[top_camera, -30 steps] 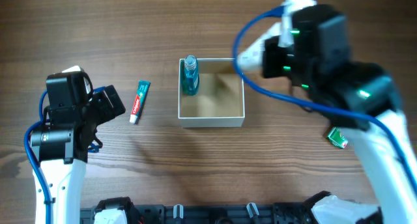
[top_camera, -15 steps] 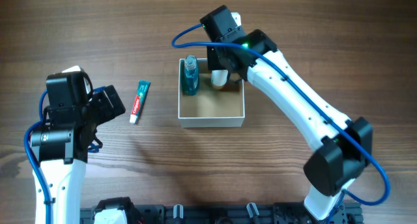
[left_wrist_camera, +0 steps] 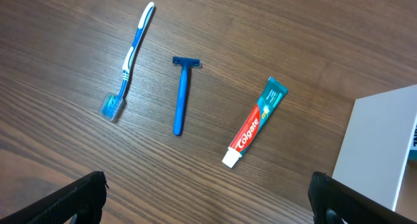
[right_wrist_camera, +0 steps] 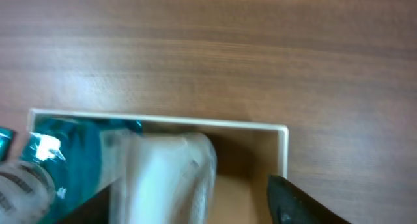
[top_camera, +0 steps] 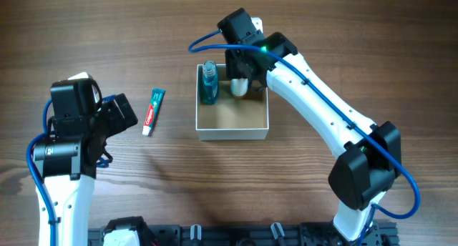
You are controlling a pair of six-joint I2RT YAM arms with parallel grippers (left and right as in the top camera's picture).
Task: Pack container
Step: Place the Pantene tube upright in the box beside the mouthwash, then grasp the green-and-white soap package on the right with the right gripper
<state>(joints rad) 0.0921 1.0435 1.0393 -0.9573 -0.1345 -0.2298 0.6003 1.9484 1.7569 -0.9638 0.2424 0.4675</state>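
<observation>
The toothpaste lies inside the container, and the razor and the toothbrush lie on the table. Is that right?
No. The left wrist view shows the toothpaste on the table, beside the container, not inside it. The razor and the toothbrush do lie on the table.

Robot lab; arms (top_camera: 315, 110) mounted at wooden table (top_camera: 107, 31)

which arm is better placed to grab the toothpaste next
left, probably: the left gripper is open beside the toothpaste, while the right gripper is farther off, at the container
</observation>
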